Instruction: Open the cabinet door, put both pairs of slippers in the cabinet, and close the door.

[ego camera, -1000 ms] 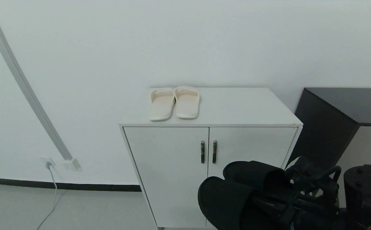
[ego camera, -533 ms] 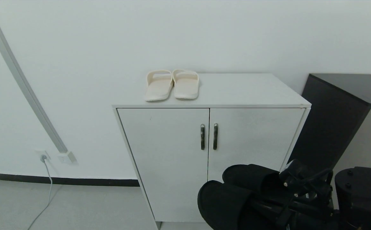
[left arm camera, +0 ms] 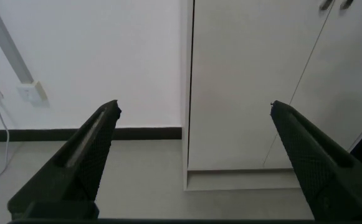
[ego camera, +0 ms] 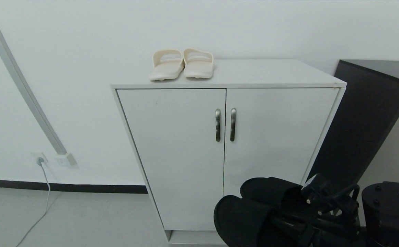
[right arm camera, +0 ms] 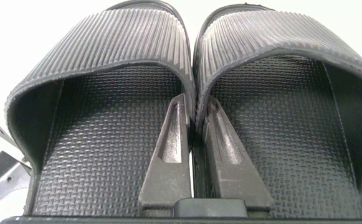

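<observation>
The right gripper [right arm camera: 193, 106] is clamped on the touching inner edges of the black slippers [ego camera: 254, 209], holding the pair side by side at 5 o'clock of the white cabinet [ego camera: 271, 73]. The cabinet doors [ego camera: 175, 144] are closed. The cream slippers [ego camera: 182, 64] sit on the cabinet's top, toward 11 o'clock. The left gripper [left arm camera: 194, 106] has its fingers wide apart, facing the cabinet's lower corner.

A grey cable duct [ego camera: 21, 85] runs diagonally down the white wall [ego camera: 82, 41] to a junction box [ego camera: 66, 160]. Just beside the box, a wall socket [ego camera: 38, 157] holds a plug. Its cable [ego camera: 43, 202] drops to the floor [ego camera: 82, 219]. Black skirting [ego camera: 65, 187] lines the wall's bottom edge. A dark unit [ego camera: 364, 120] stands at the head view's right edge.
</observation>
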Robot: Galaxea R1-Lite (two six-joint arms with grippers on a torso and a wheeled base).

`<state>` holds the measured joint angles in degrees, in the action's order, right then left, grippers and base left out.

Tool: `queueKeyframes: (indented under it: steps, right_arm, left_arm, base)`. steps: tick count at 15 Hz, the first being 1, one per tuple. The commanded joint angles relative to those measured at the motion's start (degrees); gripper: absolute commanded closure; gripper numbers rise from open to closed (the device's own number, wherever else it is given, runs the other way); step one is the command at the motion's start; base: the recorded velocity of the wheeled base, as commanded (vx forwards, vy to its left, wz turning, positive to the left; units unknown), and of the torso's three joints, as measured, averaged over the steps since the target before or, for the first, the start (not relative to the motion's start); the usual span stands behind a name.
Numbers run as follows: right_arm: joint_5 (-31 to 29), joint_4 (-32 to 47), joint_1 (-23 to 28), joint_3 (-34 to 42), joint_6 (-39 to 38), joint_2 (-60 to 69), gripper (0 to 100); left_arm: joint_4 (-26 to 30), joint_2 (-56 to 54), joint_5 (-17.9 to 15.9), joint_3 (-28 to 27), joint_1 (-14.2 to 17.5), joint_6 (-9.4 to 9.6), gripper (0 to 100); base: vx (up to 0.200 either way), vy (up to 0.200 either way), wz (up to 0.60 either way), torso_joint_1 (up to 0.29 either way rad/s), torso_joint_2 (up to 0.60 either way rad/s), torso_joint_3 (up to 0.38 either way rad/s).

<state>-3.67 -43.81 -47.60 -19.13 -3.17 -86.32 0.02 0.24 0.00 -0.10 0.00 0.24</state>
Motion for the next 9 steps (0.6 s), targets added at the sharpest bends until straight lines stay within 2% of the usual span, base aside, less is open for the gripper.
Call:
queueKeyframes:
  steps: [1,3,7,9]
  right_arm:
    - [-0.02,-0.13,-0.03,0.23,0.01,0.01,100]
    - [-0.02,-0.66,-0.03,0.23,0.09,-0.16,100]
    - [-0.02,-1.45,-0.12,0.23,0.09,-0.25,100]
    - [-0.02,-1.54,-0.12,0.32,0.01,-0.25,100]
  left_arm:
    - [0.06,2.74,0.00,0.01,-0.88,0.02,0]
    - [0.06,4.77,0.00,0.01,-2.64,-0.07,0]
    - [-0.20,4.68,0.26,-0.25,-2.37,0.46,0]
    - [-0.64,5.12,0.00,-2.45,-2.37,-0.42,0]
  base:
    - [0.000,0.000,0.00,-0.100,0.47,0.364]
    - [0.000,0.000,0.00,-0.078,0.45,0.366]
    - [0.000,0.000,0.00,-0.030,0.42,0.378]
    - [0.000,0.000,0.00,0.000,0.16,0.149]
